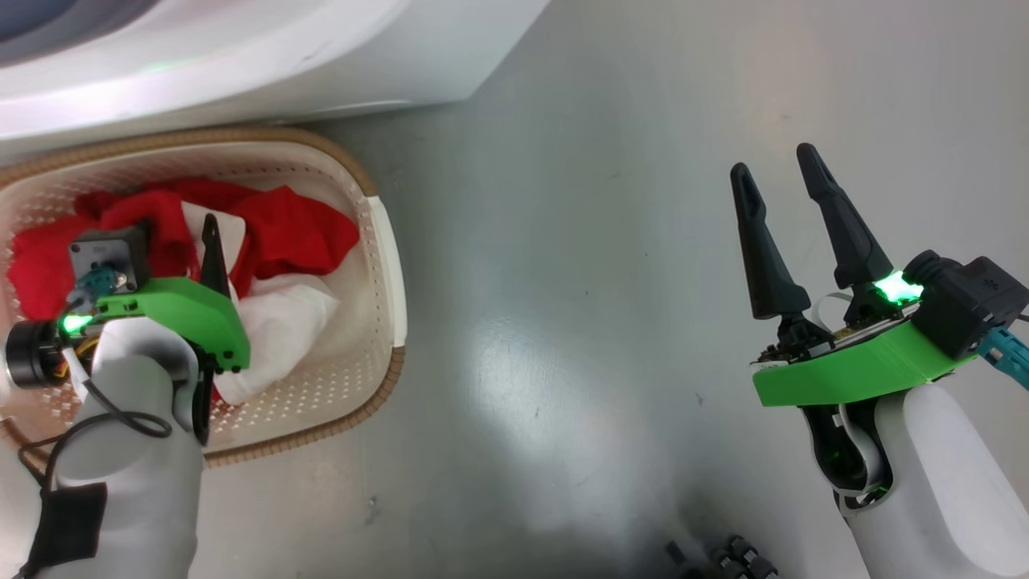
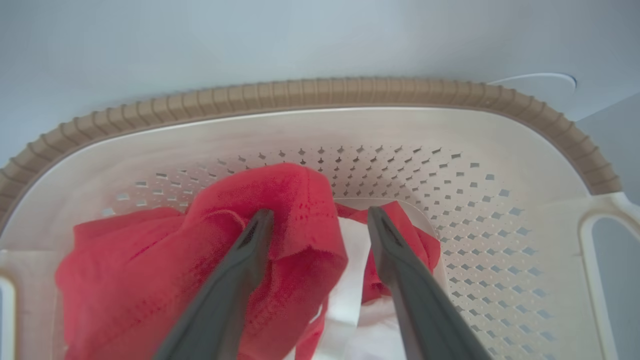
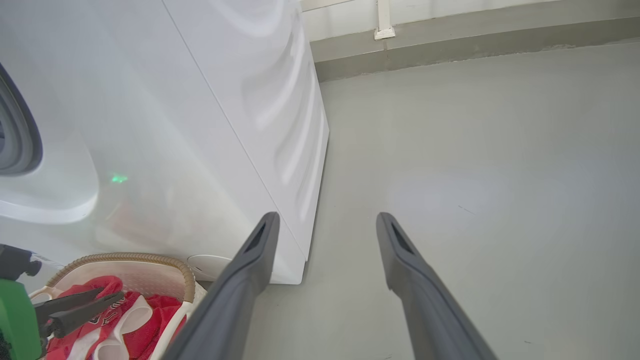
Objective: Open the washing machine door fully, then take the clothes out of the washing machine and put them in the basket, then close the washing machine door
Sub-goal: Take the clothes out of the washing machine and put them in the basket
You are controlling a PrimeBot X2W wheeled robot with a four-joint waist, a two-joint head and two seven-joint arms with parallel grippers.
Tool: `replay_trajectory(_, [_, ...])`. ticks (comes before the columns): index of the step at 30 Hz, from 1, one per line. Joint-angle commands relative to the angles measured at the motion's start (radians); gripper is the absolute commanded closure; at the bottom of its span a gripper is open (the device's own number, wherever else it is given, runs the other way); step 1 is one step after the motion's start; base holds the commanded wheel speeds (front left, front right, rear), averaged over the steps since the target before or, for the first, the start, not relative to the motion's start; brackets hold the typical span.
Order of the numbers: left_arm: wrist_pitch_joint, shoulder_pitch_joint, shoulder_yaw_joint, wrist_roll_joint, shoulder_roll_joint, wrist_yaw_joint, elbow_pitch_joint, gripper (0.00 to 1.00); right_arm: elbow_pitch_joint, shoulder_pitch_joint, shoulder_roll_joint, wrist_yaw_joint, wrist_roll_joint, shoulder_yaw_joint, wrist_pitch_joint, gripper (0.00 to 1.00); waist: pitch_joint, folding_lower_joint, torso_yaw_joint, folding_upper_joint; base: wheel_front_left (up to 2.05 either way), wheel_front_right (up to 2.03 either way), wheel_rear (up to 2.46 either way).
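Observation:
The cream perforated basket (image 1: 384, 241) with its brown rim stands on the floor against the white washing machine (image 1: 241, 56). Red and white clothes (image 1: 281, 233) lie inside it. My left gripper (image 1: 211, 229) points down into the basket. In the left wrist view its fingers (image 2: 250, 260) stand open, with a fold of the red clothes (image 2: 280, 200) lying between and around them. My right gripper (image 1: 773, 161) is open and holds nothing over bare floor to the right. The right wrist view shows the machine (image 3: 200, 100), its grey drum seal (image 3: 15, 130), and the basket (image 3: 125, 257). The door is out of view.
Grey floor (image 1: 603, 281) stretches right of the basket and the machine. A wall base with a white pipe (image 3: 384, 20) runs along the far side. Dark parts of my base (image 1: 723, 555) sit at the bottom edge. A round cover (image 3: 210, 265) is low on the machine's front.

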Motion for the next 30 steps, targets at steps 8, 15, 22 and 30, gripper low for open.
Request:
replay_trajectory(8, [-0.005, 0.098, 0.034, -0.022, 0.014, -0.008, -0.069, 0.00, -0.007, 0.027, -0.009, 0.006, -0.003, 0.012, -0.006, 0.00, -0.077, 0.0000, 0.028, 0.0000, 0.00, 0.00, 0.00])
replay_trajectory(15, [-0.005, 0.192, 0.050, -0.027, 0.014, -0.015, -0.160, 0.00, 0.013, 0.056, -0.018, 0.006, -0.003, 0.011, -0.006, 0.00, -0.172, 0.0000, 0.041, 0.0000, 0.00, 0.00, 0.00])
replay_trajectory(22, [-0.005, 0.283, 0.066, -0.027, 0.004, -0.024, -0.255, 0.00, 0.028, 0.098, -0.029, 0.006, -0.005, 0.005, -0.006, 0.00, -0.268, 0.0000, 0.057, 0.0000, 0.00, 0.00, 0.00])
replay_trajectory(30, [-0.005, 0.395, 0.079, -0.023, -0.020, -0.040, -0.374, 0.00, 0.051, 0.159, -0.044, 0.006, -0.004, 0.001, -0.006, 0.00, -0.397, 0.0000, 0.087, 0.0000, 0.00, 0.00, 0.00])
